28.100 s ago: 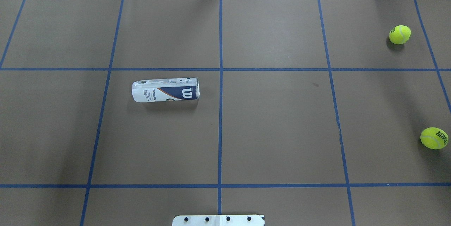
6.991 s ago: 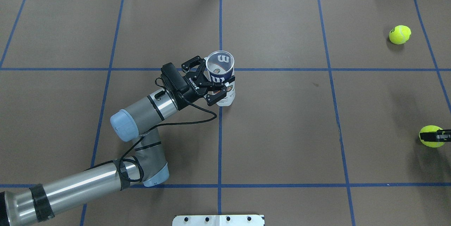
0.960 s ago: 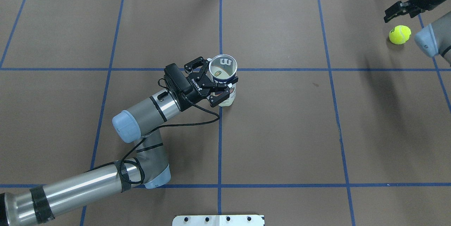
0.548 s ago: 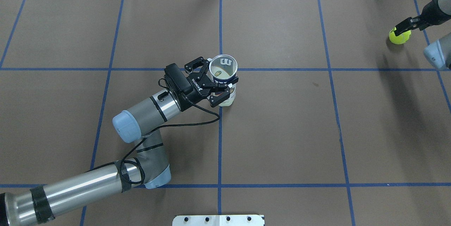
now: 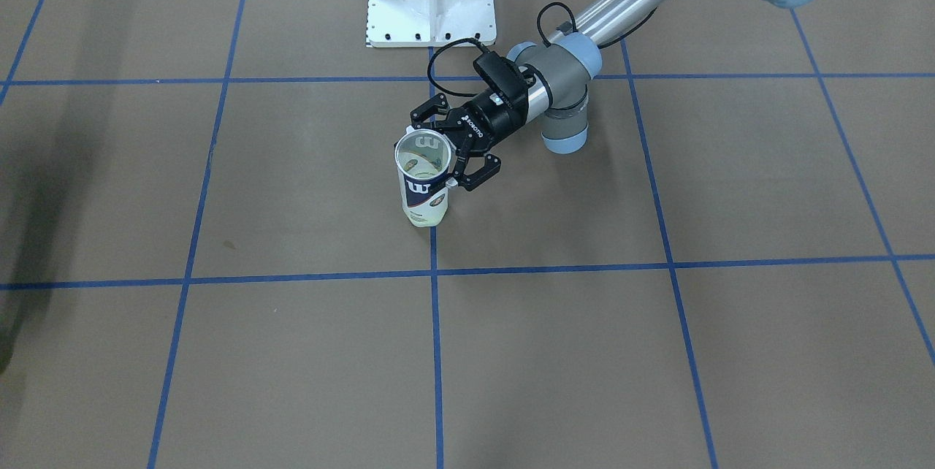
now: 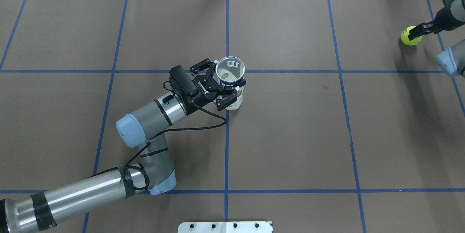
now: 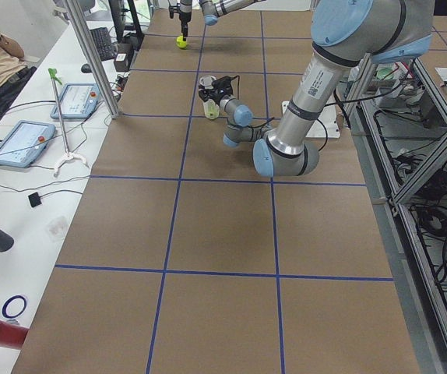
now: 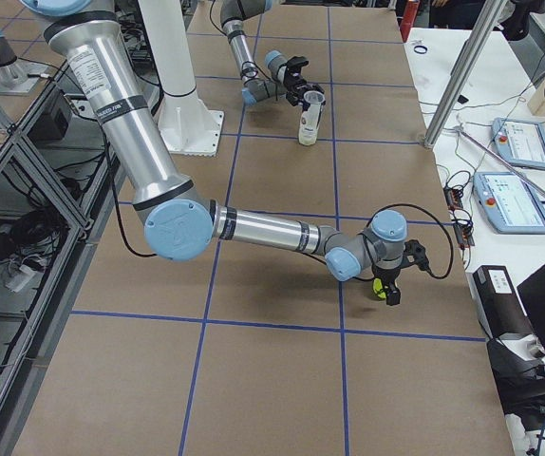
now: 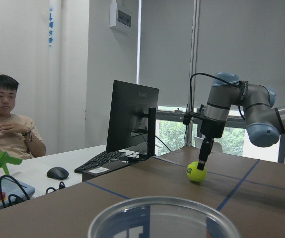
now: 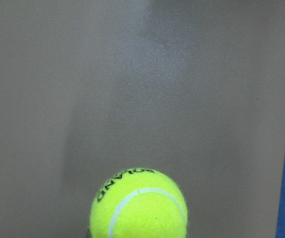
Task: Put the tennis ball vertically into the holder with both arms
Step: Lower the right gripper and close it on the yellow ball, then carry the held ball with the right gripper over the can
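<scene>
Right now the right gripper (image 9: 201, 159) points straight down with its fingertips at the top of the ball (image 9: 195, 173). Whether they have clenched on it or merely touch it I cannot tell, since the wrist view shows only the ball and bare table (image 6: 290, 135) beyond. The ball lies at the far right of the table, well apart from everything else. Near the middle, the left gripper (image 6: 222, 85) is clamped from the side on the can (image 5: 424, 195), which stands upright with its mouth open; a yellow-green patch at its bottom is probably another ball already inside. The likeliest slip is at the pick: the ball is round and free to roll, so fingers closing off-centre could squirt it away toward the table's edge. A weak pinch could also drop it on the long carry to the can. At the can, the ball looks about as wide as the mouth, so a release slightly off line may catch the rim and bounce off. It could also push the light can askew in its one-sided grip.
</scene>
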